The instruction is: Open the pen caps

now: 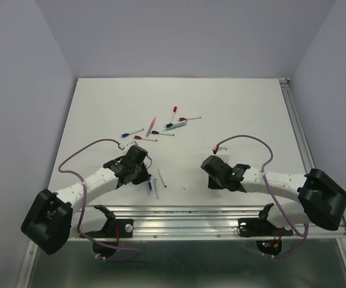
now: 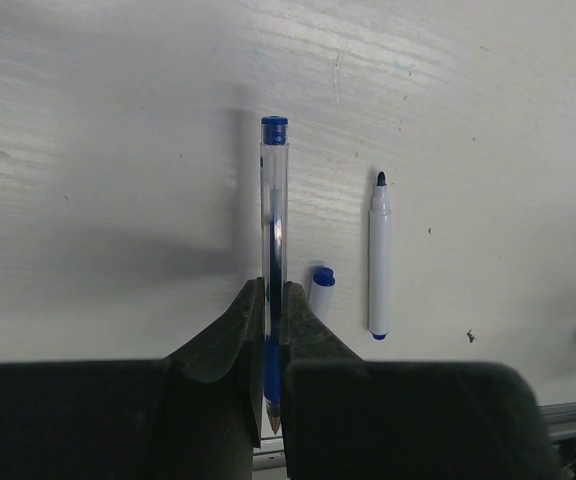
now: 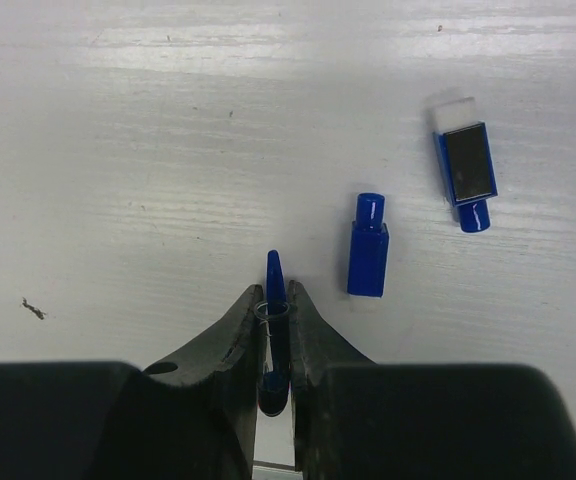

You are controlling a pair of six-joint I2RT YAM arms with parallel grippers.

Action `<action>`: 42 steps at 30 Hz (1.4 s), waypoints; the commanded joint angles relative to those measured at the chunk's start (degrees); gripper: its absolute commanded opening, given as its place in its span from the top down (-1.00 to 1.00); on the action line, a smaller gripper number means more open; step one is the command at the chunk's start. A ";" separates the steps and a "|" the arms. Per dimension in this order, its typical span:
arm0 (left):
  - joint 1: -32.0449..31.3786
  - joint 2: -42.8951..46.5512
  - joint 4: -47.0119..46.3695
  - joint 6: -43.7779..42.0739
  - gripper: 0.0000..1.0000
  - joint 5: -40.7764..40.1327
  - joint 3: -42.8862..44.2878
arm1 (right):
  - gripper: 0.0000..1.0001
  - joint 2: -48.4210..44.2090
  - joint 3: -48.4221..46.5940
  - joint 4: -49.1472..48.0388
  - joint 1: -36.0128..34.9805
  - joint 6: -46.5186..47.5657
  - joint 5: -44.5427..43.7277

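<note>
My left gripper (image 2: 273,290) is shut on a clear blue ballpoint pen (image 2: 274,200). Its bare tip points back between the fingers and its blue end plug points away. My right gripper (image 3: 275,295) is shut on a blue pen cap (image 3: 275,272) whose clip sticks out past the fingertips. A loose blue cap (image 3: 368,248) lies on the table just right of it. Another blue cap on a dark-faced block (image 3: 466,175) lies farther right. In the top view the left gripper (image 1: 136,163) and the right gripper (image 1: 212,170) hang low over the near table, apart from each other.
Several capped pens lie in a cluster (image 1: 155,127) at mid table, with red caps (image 1: 175,110) and a blue cap (image 1: 125,134). An uncapped white marker (image 2: 379,255) and a white barrel with a blue end (image 2: 320,290) lie right of the left gripper. A metal rail (image 1: 191,213) runs along the near edge.
</note>
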State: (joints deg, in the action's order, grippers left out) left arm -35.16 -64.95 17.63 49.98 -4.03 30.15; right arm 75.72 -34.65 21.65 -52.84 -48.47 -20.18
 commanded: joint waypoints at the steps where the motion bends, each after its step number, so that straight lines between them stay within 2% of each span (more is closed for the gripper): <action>1: -0.35 -0.27 -2.51 -0.50 1.00 2.10 -1.50 | 0.71 0.56 -2.44 2.34 0.54 -1.01 -3.63; 5: -0.61 -1.49 -2.95 -0.40 0.97 2.45 -1.50 | 0.60 0.48 -2.52 4.10 0.46 -1.89 -4.77; 9: -1.14 -2.20 -2.95 -0.23 0.84 2.80 -1.24 | 0.49 0.13 -2.52 5.24 0.46 -2.68 -5.48; 10: -1.14 -2.29 -2.95 -0.32 0.71 2.89 -1.15 | 0.46 -0.05 -2.61 5.33 0.54 -2.77 -5.48; 14: -1.49 -2.29 -2.95 -0.40 0.63 3.24 -0.80 | 0.35 -0.66 -2.35 5.33 0.46 -3.12 -5.39; 15: -1.58 -2.20 -2.95 -0.32 0.50 3.15 -0.80 | 0.33 -0.84 -2.43 5.33 0.46 -3.12 -5.48; 20: -1.67 -1.33 -1.90 -0.14 0.06 2.98 -0.19 | 0.32 -1.80 -2.52 5.77 0.54 -2.95 -4.78; 23: -1.67 -0.01 -0.58 -0.32 -0.22 2.01 1.22 | 0.20 -3.47 -3.49 7.70 0.46 -2.86 -5.21; 27: -1.76 2.45 1.53 -1.02 -0.38 0.08 3.85 | -0.07 -7.77 -4.28 8.15 0.54 -0.76 -3.82; 30: -1.76 4.12 3.46 -1.11 -0.58 -3.08 6.67 | -0.25 -11.99 -5.25 7.71 0.54 2.14 -1.62; 31: -1.67 4.48 3.99 -0.76 -0.97 -5.78 7.37 | -0.33 -13.05 -5.60 7.79 0.46 2.58 -1.00; 32: -1.76 4.65 5.12 -0.41 -0.98 -7.38 8.07 | -0.40 -14.45 -5.77 7.71 0.54 3.11 -0.74; 33: -1.58 4.74 5.75 0.03 -0.98 -9.05 9.91 | -0.68 -16.73 -6.21 7.36 0.54 4.33 -0.21; 35: -1.14 3.70 7.76 1.60 -0.98 -14.13 13.16 | -1.00 -19.11 -6.39 6.40 0.54 5.13 -0.12; 38: 1.49 0.45 8.74 2.32 -0.98 -17.93 17.73 | -1.00 -22.11 -6.30 5.42 0.46 6.02 -0.47; 42: 6.58 -6.05 9.97 2.84 -0.98 -17.50 23.80 | -1.00 -22.90 -6.21 5.86 0.54 5.49 -3.10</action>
State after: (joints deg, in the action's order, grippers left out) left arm -31.68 -66.59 24.84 51.70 -17.19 48.88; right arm 53.15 -38.02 28.71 -52.82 -44.12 -20.86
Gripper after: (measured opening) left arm 0.986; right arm 0.998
